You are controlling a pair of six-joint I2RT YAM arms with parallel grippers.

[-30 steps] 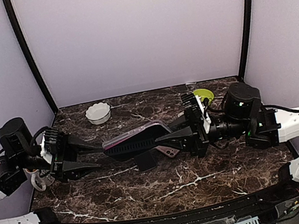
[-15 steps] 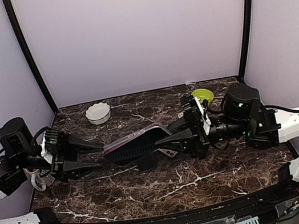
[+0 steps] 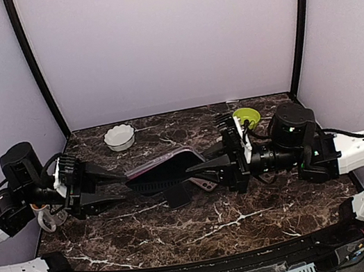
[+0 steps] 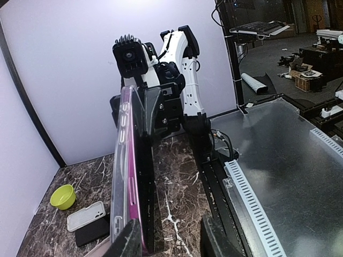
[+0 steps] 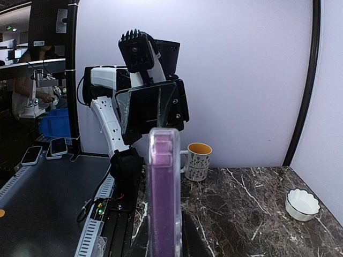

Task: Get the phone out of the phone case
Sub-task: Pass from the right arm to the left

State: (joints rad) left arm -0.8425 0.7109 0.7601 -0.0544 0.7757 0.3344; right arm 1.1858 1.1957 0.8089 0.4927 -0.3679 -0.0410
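The phone [image 3: 165,170] sits in its clear phone case [image 4: 120,176] and is suspended edge-up above the marble table [image 3: 220,229], bridging the two grippers. The right gripper [image 3: 194,173] holds one end: in the right wrist view the purple phone edge rises from directly between its fingers, with the jaws closed down to the thickness of the cased phone. The left gripper [image 3: 122,187] meets the opposite end with its jaws partly open. In the left wrist view the cased phone lies against one finger [image 4: 128,242], while the other finger [image 4: 215,241] stands clear of it with a visible gap. The case is on the phone along the full visible edge. Directly below the held phone, between the two grippers, a flat black item [image 3: 177,195] and a second pale case [image 4: 86,215] lie on the table, just beside each other. A yellow-green bowl [image 3: 248,116] stands beyond the right gripper, near the back wall. A white scalloped bowl [image 3: 119,137] stands beyond the left gripper. A patterned mug [image 5: 195,160] stands behind the left gripper, beside the left arm.
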